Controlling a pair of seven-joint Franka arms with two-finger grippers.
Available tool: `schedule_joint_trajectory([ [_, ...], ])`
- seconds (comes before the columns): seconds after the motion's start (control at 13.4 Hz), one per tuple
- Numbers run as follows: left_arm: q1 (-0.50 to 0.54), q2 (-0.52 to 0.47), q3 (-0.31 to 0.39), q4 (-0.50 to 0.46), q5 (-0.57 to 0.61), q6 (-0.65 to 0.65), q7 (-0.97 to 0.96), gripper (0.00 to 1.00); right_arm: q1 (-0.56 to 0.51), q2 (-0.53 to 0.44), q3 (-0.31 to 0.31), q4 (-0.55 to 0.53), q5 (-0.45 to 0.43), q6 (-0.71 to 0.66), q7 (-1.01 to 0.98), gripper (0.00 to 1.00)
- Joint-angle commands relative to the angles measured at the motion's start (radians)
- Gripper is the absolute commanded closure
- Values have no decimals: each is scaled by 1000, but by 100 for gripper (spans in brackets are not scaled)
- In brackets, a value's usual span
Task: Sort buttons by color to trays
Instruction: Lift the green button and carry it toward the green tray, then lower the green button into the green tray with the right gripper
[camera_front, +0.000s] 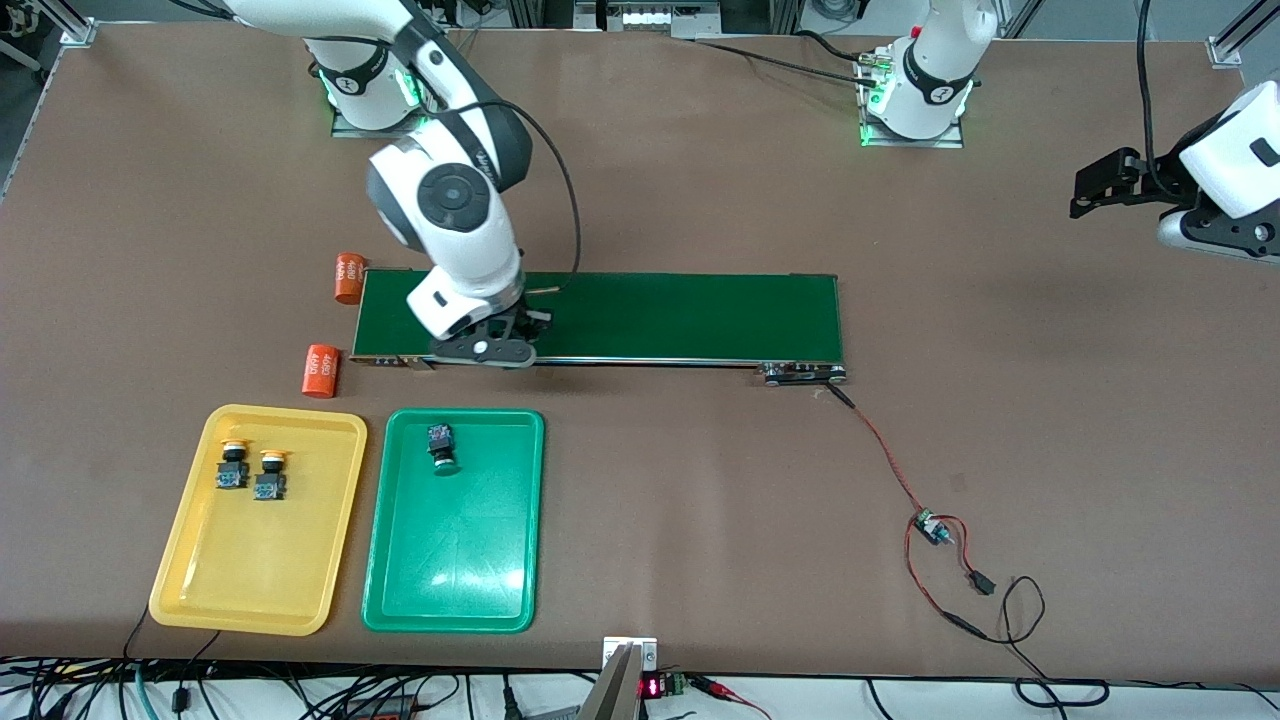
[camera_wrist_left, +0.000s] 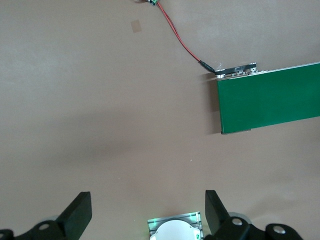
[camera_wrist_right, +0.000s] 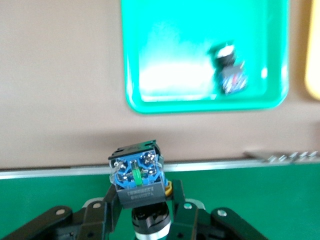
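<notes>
The last small button switch with a black-and-blue body (camera_wrist_right: 136, 181) hangs above the long dark-green belt (camera_front: 680, 315), squeezed by the right gripper (camera_wrist_right: 145, 212). It should go to the green plastic tray (camera_front: 455, 590). Its cap colour is hidden. The left gripper (camera_wrist_left: 147, 212) waits wide open over bare table.

glossy plastic green tray (camera_front: 455, 590), matt brown table (camera_front: 1000, 450)

Even overhead light is brightening the brown tabletop (camera_front: 700, 520), casting only soft shadows. White glare is pooling on the green tray (camera_front: 455, 585). In the right wrist view that tray is blurring, while the nearby button (camera_wrist_right: 136, 172) is staying sharper.
</notes>
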Motion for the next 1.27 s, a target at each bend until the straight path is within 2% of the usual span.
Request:
schedule_joint_trajectory([
  [0.0,8,14,-5,32,5,-25,3,0,-32,17,-34,84,-4,-21,-140,98],
  [0.15,8,14,-6,34,5,-25,3,0,-54,56,-59,145,-3,5,-229,98],
  [0.3,7,14,-5,34,5,-25,3,0,-57,112,-77,179,-4,90,-251,98],
  [0.6,8,15,-3,34,6,-22,3,0,-51,222,-80,179,-39,322,-260,97],
  [0.82,5,38,-5,38,18,-2,3,0,-48,303,-94,179,-75,420,-330,96],
  [1.19,8,46,1,72,21,3,18,0,-42,365,-118,176,-90,557,-377,95],
])
